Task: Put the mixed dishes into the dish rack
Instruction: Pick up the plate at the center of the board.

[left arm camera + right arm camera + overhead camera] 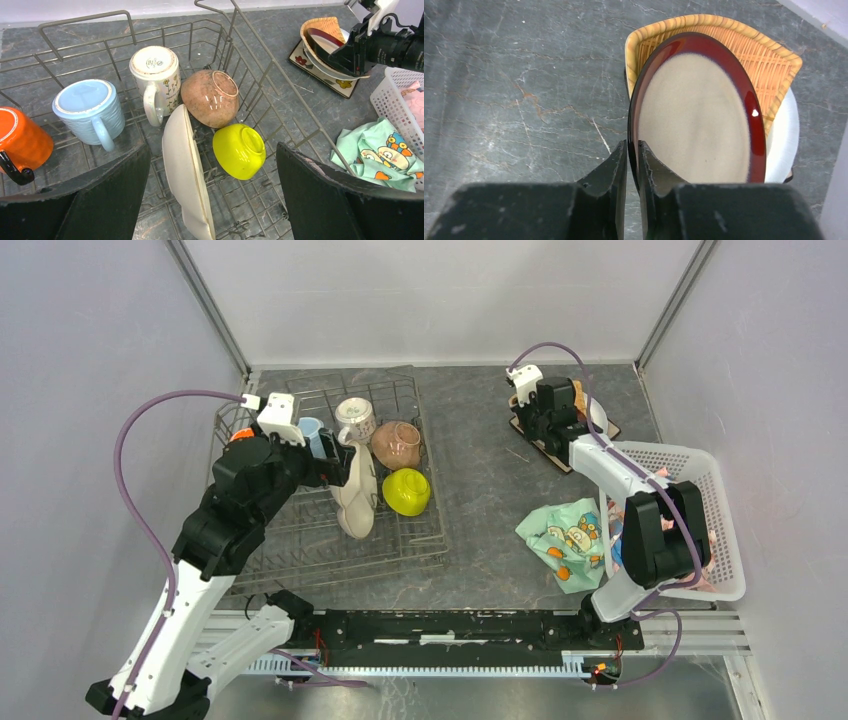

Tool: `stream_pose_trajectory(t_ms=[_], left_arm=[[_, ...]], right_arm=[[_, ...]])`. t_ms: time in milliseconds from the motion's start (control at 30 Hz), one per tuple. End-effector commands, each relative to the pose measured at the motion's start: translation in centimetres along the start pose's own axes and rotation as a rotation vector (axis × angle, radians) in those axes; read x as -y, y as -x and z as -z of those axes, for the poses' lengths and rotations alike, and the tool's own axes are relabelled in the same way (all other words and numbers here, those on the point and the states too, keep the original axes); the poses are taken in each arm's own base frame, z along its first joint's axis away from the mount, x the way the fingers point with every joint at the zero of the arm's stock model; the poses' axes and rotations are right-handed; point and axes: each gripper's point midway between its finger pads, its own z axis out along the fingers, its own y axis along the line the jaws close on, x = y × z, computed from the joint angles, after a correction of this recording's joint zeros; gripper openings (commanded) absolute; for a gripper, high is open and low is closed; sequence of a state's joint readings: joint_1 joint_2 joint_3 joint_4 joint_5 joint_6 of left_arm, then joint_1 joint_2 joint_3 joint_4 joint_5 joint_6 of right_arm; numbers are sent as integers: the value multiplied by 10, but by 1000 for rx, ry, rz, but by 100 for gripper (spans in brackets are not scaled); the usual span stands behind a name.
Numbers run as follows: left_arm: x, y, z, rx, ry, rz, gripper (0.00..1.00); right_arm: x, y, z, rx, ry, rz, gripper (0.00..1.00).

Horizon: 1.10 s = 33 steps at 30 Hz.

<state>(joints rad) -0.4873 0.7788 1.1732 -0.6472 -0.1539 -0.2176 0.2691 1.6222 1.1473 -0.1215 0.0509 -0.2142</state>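
Right claw [631, 147] pinched narrow on rim of red-rimmed plate [696, 117], atop woven plate [769, 55] and white plate [783, 145] at far edge of surface [480, 490], left claw [212, 150] wide, empty over dish rack [310, 540] already holding three mugs [90, 107], two bowls [239, 150], cream plate [182, 170]; three plates left; white plate mostly covered, basket [660, 447] contents unclear.

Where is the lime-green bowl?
Top view: the lime-green bowl lies inside the dish rack, right side, beside the tan bowl, right of the cream plate.
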Motion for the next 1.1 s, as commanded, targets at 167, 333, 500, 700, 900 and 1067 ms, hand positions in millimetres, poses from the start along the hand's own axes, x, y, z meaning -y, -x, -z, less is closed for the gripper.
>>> stream_pose_trajectory(t_ms=[167, 333, 500, 700, 900, 1067], left_arm=[[4, 15, 1, 55, -17, 22, 100], [4, 15, 1, 55, -18, 23, 100], [4, 15, 1, 55, -17, 19, 100], [4, 14, 1, 54, -15, 20, 100], [2, 12, 2, 44, -6, 16, 100], [0, 11, 3, 44, -1, 14, 100]], right_arm=[[10, 9, 8, 17, -22, 128, 40], [14, 0, 9, -6, -29, 208, 51], [10, -7, 2, -24, -8, 240, 51], [5, -11, -9, -53, 32, 248, 41], [7, -10, -13, -63, 24, 250, 35], [12, 5, -6, -27, 8, 261, 10]])
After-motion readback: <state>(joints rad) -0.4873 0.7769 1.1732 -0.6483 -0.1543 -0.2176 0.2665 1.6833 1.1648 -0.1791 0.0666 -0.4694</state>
